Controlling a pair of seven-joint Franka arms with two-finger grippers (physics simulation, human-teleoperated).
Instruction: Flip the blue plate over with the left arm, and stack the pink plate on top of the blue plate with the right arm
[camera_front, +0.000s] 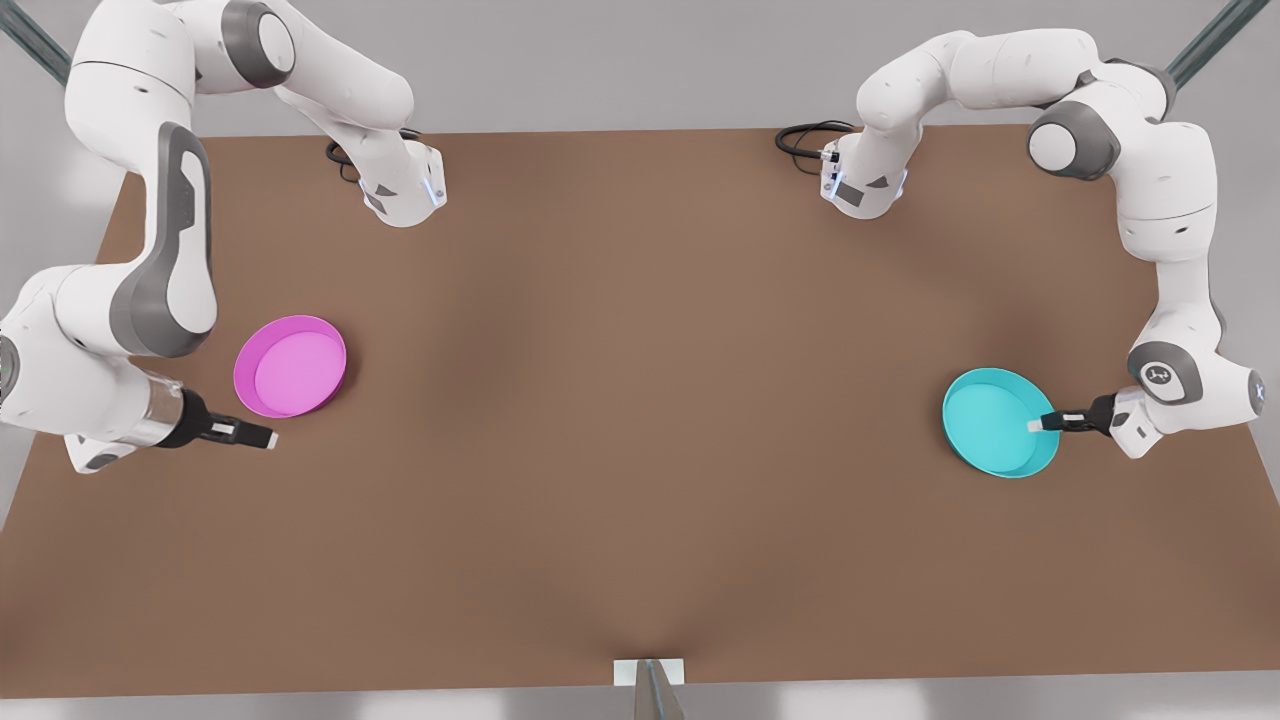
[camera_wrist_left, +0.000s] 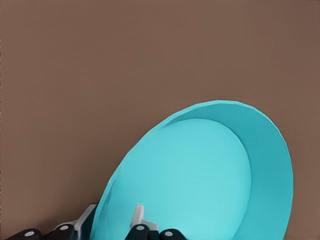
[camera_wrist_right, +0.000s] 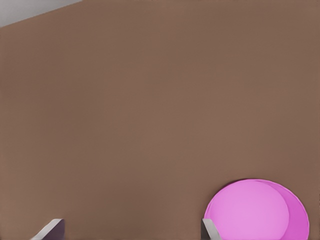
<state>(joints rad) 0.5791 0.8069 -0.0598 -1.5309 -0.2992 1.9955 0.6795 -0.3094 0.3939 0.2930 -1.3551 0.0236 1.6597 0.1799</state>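
Observation:
The blue plate lies rim-up on the brown table at the front view's right. My left gripper reaches in from its right side and is partly open astride the plate's rim. In the left wrist view one finger sits inside the blue plate and the other outside the wall. The pink plate rests rim-up at the front view's left. Just in front of it and apart from it, my right gripper is open and holds nothing. The right wrist view shows the pink plate beside one of its fingers.
Both arm bases stand at the table's far edge, each with a black cable beside it. A small white bracket sits at the middle of the near edge. Bare brown tabletop stretches between the two plates.

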